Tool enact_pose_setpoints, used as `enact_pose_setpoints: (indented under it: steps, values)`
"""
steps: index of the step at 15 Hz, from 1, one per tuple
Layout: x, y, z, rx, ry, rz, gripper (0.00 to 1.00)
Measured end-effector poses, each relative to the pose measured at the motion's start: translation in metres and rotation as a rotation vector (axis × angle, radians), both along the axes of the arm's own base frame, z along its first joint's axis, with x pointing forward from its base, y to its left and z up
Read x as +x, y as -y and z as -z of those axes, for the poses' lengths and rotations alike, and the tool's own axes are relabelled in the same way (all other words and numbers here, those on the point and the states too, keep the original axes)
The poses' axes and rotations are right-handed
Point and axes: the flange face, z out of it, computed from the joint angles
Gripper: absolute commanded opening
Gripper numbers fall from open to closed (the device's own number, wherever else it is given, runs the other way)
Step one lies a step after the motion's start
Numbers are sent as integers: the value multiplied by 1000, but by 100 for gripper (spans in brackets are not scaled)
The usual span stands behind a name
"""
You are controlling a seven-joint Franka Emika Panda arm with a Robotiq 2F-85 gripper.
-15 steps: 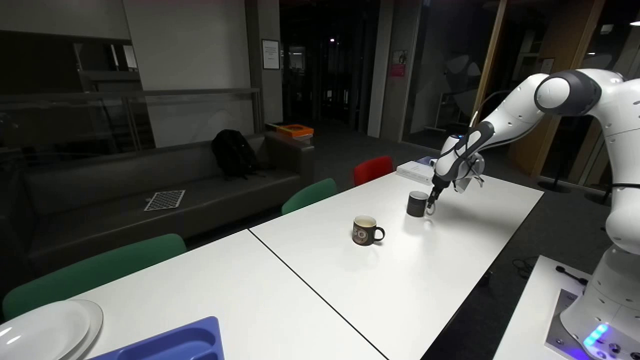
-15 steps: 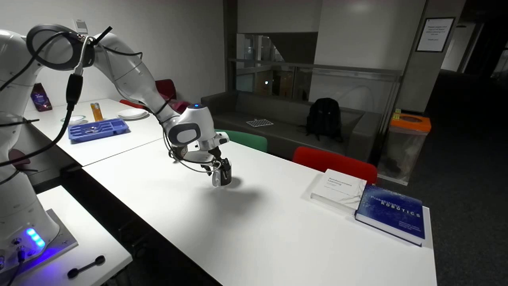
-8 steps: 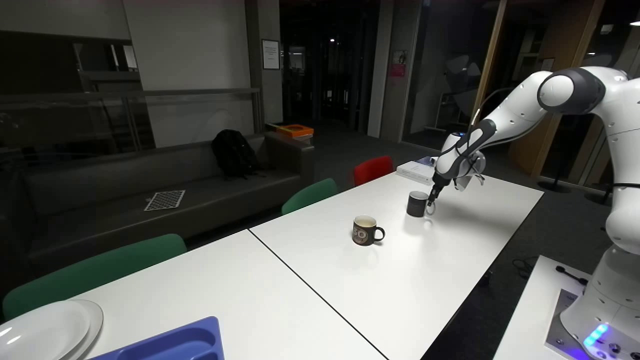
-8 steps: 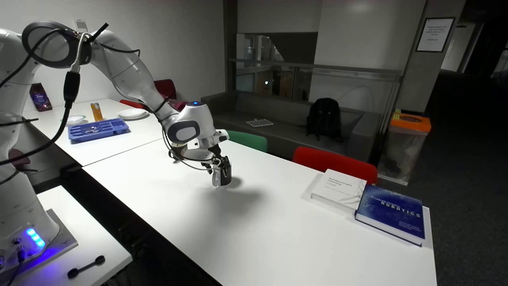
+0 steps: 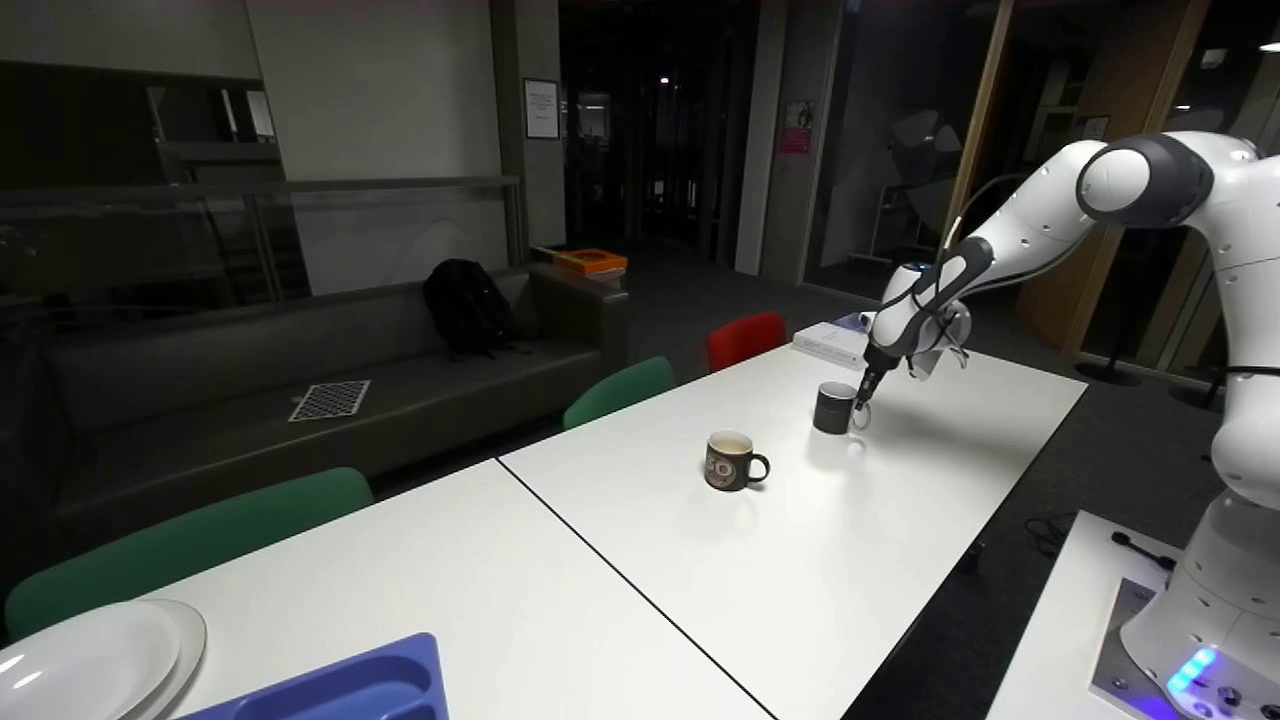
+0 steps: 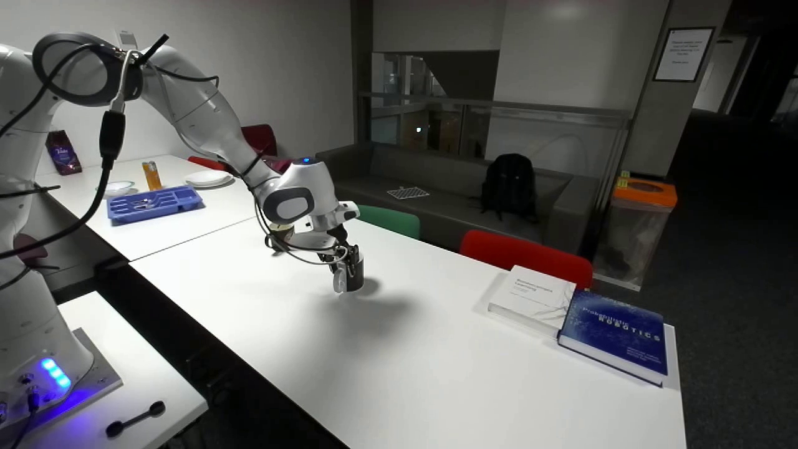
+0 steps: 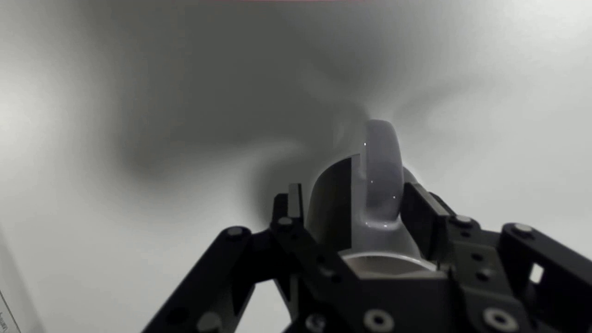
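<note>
A dark mug with a grey-white side and pale handle stands upright on the white table, visible in both exterior views as the black mug. My gripper reaches down over its handle side, one finger on each side of the handle. The right finger lies against or very close to the handle; a clear gap separates the left finger from it. The jaws stand part-way apart, not clamped on anything. Part of the mug's rim is hidden behind the gripper body. Another mug, dark with a printed pattern, stands apart on the table.
A white book and a blue book lie at one table end. Toward the opposite end are a blue tray, white plates and orange containers. A red chair and green chairs line the table edge.
The fingers have drawn closer together around the handle. The arm has shifted slightly, its elbow a little higher. Both mugs stay where they were.
</note>
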Motion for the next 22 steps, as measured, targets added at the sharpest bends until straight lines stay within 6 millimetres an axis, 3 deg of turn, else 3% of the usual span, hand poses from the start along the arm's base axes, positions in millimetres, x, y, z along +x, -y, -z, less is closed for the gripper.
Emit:
enact_pose_setpoints:
  steps: [2, 3, 5, 7, 9, 18, 22]
  values:
    - [0, -1, 0, -1, -1, -5, 37]
    - [1, -2, 0, -1, -1, -8, 42]
    - [2, -4, 0, -1, -1, -17, 12]
    - [3, -6, 0, -1, -2, -25, 0]
    - [3, -8, 0, -1, -1, -32, 5]
    - [3, -8, 0, -2, -2, -38, 5]
    - [-8, -5, -2, 1, -8, -26, 5]
